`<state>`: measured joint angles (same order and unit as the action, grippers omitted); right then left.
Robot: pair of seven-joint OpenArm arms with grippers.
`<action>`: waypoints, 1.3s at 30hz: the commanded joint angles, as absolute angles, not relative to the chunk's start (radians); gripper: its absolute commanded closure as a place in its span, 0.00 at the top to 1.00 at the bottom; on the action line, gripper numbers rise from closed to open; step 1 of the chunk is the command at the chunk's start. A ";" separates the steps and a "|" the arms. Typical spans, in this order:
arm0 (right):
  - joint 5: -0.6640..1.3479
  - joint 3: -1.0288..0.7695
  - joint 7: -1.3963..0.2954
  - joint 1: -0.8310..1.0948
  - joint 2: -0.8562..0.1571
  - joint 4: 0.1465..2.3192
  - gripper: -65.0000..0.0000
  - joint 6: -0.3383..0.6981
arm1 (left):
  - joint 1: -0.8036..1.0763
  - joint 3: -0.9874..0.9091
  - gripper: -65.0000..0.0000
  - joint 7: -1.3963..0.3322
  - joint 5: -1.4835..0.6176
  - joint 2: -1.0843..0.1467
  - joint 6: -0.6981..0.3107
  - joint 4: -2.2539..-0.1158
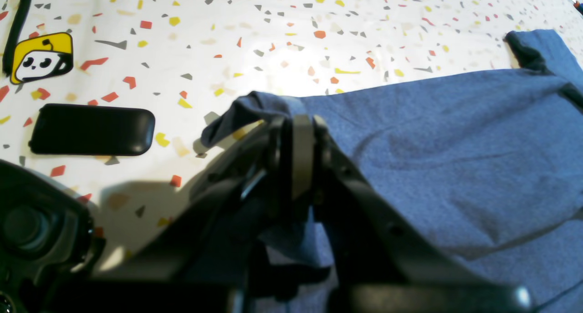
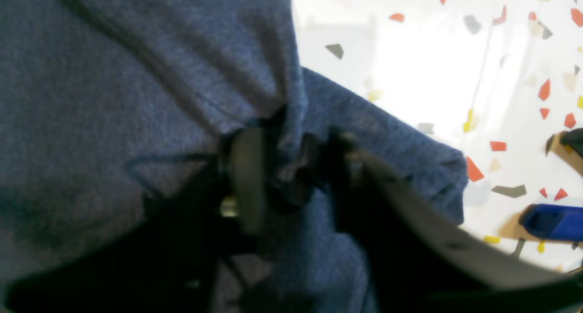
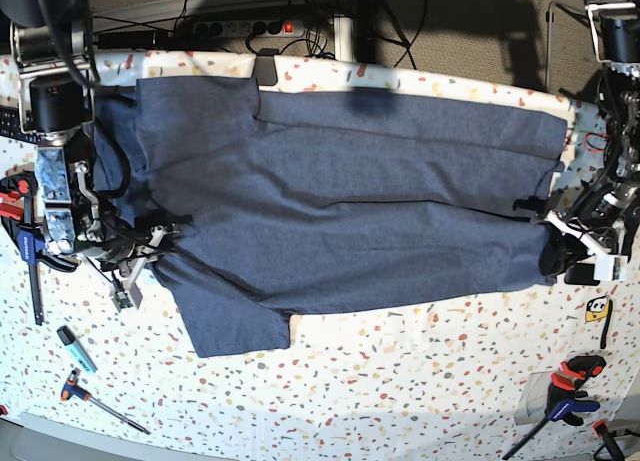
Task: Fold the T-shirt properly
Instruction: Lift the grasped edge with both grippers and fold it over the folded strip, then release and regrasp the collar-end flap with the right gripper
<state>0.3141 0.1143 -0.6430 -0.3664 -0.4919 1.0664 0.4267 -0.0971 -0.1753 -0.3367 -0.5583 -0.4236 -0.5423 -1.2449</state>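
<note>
The T-shirt point(image 3: 350, 211), dark slate-blue with its plain side up, lies spread across the table, sleeves at the left and hem at the right. My left gripper point(image 3: 548, 249) is shut on the hem's front corner. In the left wrist view its jaws point(image 1: 298, 121) pinch a raised bunch of cloth point(image 1: 255, 105), and the shirt point(image 1: 455, 167) runs off to the right. My right gripper point(image 3: 163, 234) is closing on the shirt by the near sleeve. In the right wrist view its fingers point(image 2: 291, 165) have bunched cloth point(image 2: 136, 76) between them.
A black flat object point(image 1: 91, 130) and a yellow sticker point(image 1: 41, 58) lie on the speckled table beside the left gripper. Clamps point(image 3: 15, 196) sit at the left edge, and a blue clamp shows in the right wrist view point(image 2: 551, 222). A marker point(image 3: 72, 346), screwdriver point(image 3: 100, 401) and more clamps point(image 3: 570, 376) lie along the front.
</note>
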 commanded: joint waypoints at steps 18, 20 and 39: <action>0.190 0.026 -0.550 -0.223 -0.518 1.452 0.00 0.516 | -0.113 -0.183 0.00 -0.318 -0.549 -0.442 -0.547 -1.264; 0.190 -0.015 -0.563 -0.176 -0.518 1.535 0.00 0.516 | -0.111 -0.183 0.00 -0.319 -0.547 -0.442 -0.547 -1.264; 0.266 -0.377 -0.560 0.200 -0.518 1.830 0.00 0.517 | -0.025 -0.183 0.00 -0.345 -0.551 -0.486 -0.570 -1.264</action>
<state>0.2638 -0.3679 -0.5800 0.2100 -0.4988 1.8111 0.5209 -0.0128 -0.1753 -0.3706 -0.5385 -0.4656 -0.5632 -1.2457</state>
